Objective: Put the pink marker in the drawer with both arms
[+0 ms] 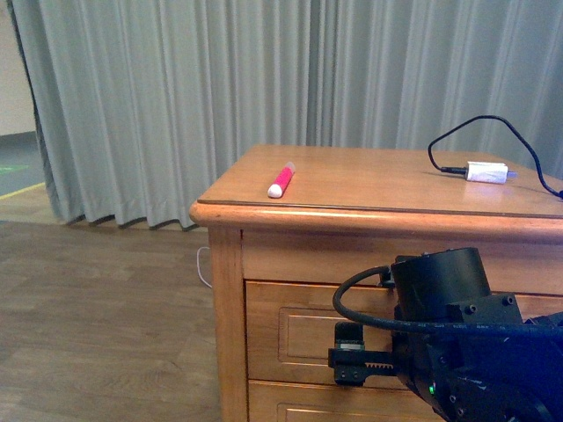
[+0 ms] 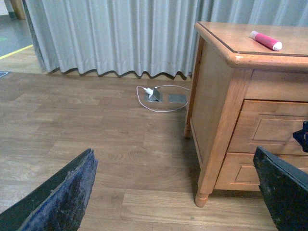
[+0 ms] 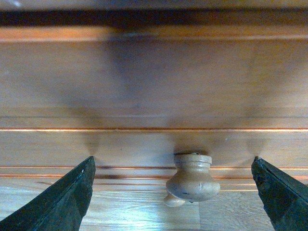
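Pink marker point(image 1: 281, 179) lies on bench point(image 1: 378, 185) top near front-left corner, well apart from both tools. Right tool point(image 3: 173, 162) spread wide, fingers flanking knob point(image 3: 192, 179), not touching; likely lining up to pull drawer point(image 3: 154, 86). Drawer shut, contents hidden. Left tool point(image 2: 174, 156) spread, empty, low over floor beside bench; likely reserved for marker pick.

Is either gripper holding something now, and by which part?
Nothing is held. The right gripper is open around the drawer knob without touching it; the left gripper is open and empty.
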You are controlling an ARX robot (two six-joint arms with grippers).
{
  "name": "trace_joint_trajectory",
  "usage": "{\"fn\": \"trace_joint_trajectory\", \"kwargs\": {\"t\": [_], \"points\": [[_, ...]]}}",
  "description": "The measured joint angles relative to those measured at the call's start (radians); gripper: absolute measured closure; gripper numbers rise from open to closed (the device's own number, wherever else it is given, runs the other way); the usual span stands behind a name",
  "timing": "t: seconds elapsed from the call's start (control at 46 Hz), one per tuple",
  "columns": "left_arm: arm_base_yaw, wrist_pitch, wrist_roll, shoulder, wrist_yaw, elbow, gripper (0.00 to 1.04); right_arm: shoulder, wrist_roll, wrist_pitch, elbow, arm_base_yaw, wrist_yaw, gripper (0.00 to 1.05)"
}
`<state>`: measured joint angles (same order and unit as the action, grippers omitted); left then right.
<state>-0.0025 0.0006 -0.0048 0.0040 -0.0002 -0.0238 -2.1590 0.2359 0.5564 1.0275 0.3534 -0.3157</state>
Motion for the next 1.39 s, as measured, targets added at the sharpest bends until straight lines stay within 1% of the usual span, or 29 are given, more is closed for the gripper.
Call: {"fn": "trace_joint_trajectory", "kwargs": {"t": [0.043, 0.065, 0.109, 0.195, 0.239, 0.282, 0.391, 0.456, 0.478, 0.695, 0.977, 1.151, 1.39], "points": [[0.000, 0.000, 0.000, 0.000, 0.000, 0.000, 0.06, -0.002, 0.000, -0.002, 0.000, -0.001, 0.000, 0.09], [0.000, 0.000, 0.000, 0.000, 0.000, 0.000, 0.06, -0.003, 0.000, -0.005, 0.002, -0.002, 0.000, 0.11], [0.000, 0.000, 0.000, 0.000, 0.000, 0.000, 0.06, -0.006, 0.000, -0.011, 0.005, -0.005, 0.001, 0.19], [0.000, 0.000, 0.000, 0.000, 0.000, 0.000, 0.06, -0.008, 0.000, -0.014, 0.006, -0.008, 0.002, 0.30], [0.000, 0.000, 0.000, 0.000, 0.000, 0.000, 0.06, -0.008, -0.001, -0.014, 0.006, -0.011, 0.004, 0.37], [0.000, 0.000, 0.000, 0.000, 0.000, 0.000, 0.06, -0.008, -0.001, -0.014, 0.006, -0.012, 0.005, 0.48], [0.000, 0.000, 0.000, 0.000, 0.000, 0.000, 0.06, -0.008, -0.001, -0.014, 0.006, -0.013, 0.008, 0.65], [0.000, 0.000, 0.000, 0.000, 0.000, 0.000, 0.06, -0.008, -0.005, -0.016, 0.006, -0.016, 0.011, 0.79], [0.000, 0.000, 0.000, 0.000, 0.000, 0.000, 0.06, -0.008, -0.006, -0.019, 0.006, -0.018, 0.011, 0.80], [0.000, 0.000, 0.000, 0.000, 0.000, 0.000, 0.06, -0.005, -0.015, -0.045, 0.010, -0.019, 0.017, 0.81], [0.000, 0.000, 0.000, 0.000, 0.000, 0.000, 0.06, 0.038, 0.006, -0.100, -0.012, -0.025, 0.050, 0.82], [0.000, 0.000, 0.000, 0.000, 0.000, 0.000, 0.06, 0.124, 0.023, -0.156, -0.111, -0.021, 0.058, 0.82], [0.000, 0.000, 0.000, 0.000, 0.000, 0.000, 0.06, 0.250, 0.039, -0.216, -0.246, -0.014, 0.112, 0.82]]}}
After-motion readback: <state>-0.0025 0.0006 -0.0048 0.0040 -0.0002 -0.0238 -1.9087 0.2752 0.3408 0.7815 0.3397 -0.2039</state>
